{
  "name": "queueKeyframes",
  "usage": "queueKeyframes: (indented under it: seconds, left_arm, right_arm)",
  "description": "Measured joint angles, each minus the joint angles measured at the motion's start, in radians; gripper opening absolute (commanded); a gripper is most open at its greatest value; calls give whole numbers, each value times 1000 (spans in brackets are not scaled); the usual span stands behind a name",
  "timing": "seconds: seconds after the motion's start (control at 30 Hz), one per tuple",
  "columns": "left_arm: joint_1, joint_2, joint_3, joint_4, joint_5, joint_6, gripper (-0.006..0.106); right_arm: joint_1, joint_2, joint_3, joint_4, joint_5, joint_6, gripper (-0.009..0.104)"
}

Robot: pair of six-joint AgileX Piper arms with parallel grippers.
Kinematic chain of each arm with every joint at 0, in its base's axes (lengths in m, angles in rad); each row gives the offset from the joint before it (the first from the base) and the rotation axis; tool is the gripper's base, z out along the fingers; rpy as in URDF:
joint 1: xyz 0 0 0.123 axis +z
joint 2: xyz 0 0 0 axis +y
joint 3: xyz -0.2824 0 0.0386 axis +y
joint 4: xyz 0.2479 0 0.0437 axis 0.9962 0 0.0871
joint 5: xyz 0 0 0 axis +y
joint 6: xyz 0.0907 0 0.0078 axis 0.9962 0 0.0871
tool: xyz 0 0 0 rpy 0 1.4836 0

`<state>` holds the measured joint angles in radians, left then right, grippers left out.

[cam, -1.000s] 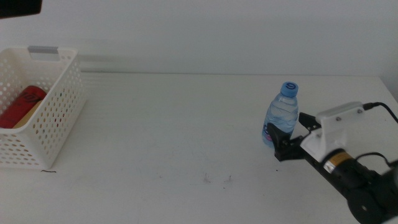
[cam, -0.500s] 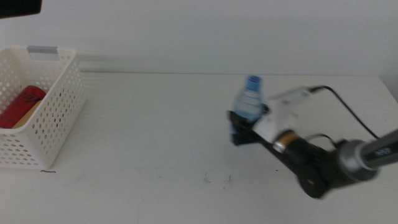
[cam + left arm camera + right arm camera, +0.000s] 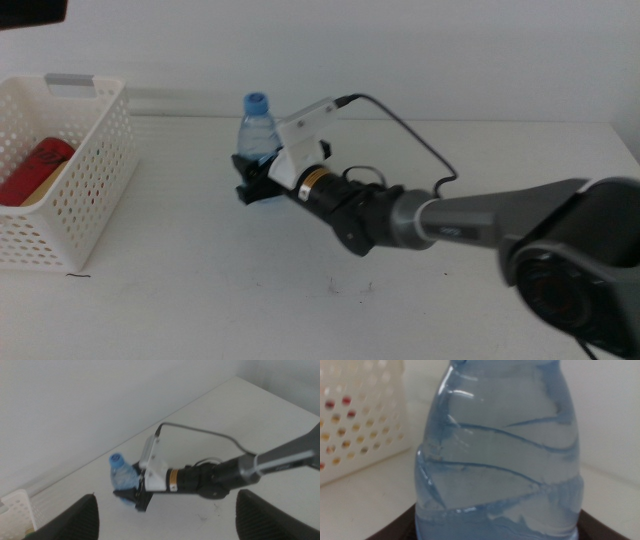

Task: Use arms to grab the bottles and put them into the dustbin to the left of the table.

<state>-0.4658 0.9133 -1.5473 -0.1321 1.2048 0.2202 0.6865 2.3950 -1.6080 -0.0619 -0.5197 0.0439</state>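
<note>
I'm looking at a bare lab-style test bench: a plain white table (image 3: 200,250), blank white wall (image 3: 400,50) behind, and a perforated white basket (image 3: 85,180) well beyond my right gripper (image 3: 250,185)

A plain white wall (image 3: 420,50) stands behind the table, bare and evenly lit, with no strong shadows on it. Where it meets the table's far edge a thin grey line runs straight across. In the top left corner of the middle view a dark shape (image 3: 30,10) cuts in; what it is cannot be told. The light is soft and diffuse, a cool white over everything. From the left wrist view the same pale wall (image 3: 100,405) fills the background.
</note>
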Motion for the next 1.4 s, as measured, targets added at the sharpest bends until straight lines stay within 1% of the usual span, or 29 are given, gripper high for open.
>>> queueKeyframes:
  seconds: [0.17, 0.23, 0.27, 0.33, 0.37, 0.4, 0.43, 0.47, 0.53, 0.63, 0.73, 0.93, 1.0, 1.07, 1.13, 1.2, 1.3, 1.4]
  left_arm:
    - [0, 0, 0, 0, 0, 0, 94]
    - [0, 0, 0, 0, 0, 0, 94]
    - [0, 0, 0, 0, 0, 0, 94]
    - [0, 0, 0, 0, 0, 0, 94]
    - [0, 0, 0, 0, 0, 0, 94]
    - [0, 0, 0, 0, 0, 0, 94]
    - [0, 0, 0, 0, 0, 0, 94]
    - [0, 0, 0, 0, 0, 0, 94]
    - [0, 0, 0, 0, 0, 0, 94]
    - [0, 0, 0, 0, 0, 0, 94]
    - [0, 0, 0, 0, 0, 0, 94]
    - [0, 0, 0, 0, 0, 0, 94]
    - [0, 0, 0, 0, 0, 0, 94]
    - [0, 0, 0, 0, 0, 0, 94]
    - [0, 0, 0, 0, 0, 0, 94]
    - [0, 0, 0, 0, 0, 0, 94]
    - [0, 0, 0, 0, 0, 0, 94]
    - [0, 0, 0, 0, 0, 0, 94]
  right_arm:
    - [33, 82, -89, 0, 1, 0, 5]
    - [44, 97, -106, 0, -13, -2, 11]
    - [48, 101, -108, 0, -18, -2, 17]
    - [55, 105, -113, 0, -22, -2, 36]
    - [57, 105, -113, 2, -22, -2, 59]
    - [58, 105, -113, 6, -18, -2, 74]
    - [61, 105, -113, 6, -13, -2, 85]
    - [63, 105, -113, 8, 0, -2, 93]
    - [67, 92, -113, 8, 67, -2, 93]
    - [74, 38, -92, 16, 210, 1, 93]
    - [80, -73, 7, 18, 309, 24, 93]
    - [80, -454, 380, 19, 386, 62, 93]
    - [80, -625, 500, 19, 463, 79, 93]
    - [80, -795, 565, 16, 591, 81, 93]
    - [80, -941, 585, 16, 759, 74, 93]
    - [80, -1093, 581, 16, 894, 51, 93]
    - [80, -1270, 558, 16, 1010, 40, 93]
    - [80, -1394, 548, 16, 1055, 35, 93]
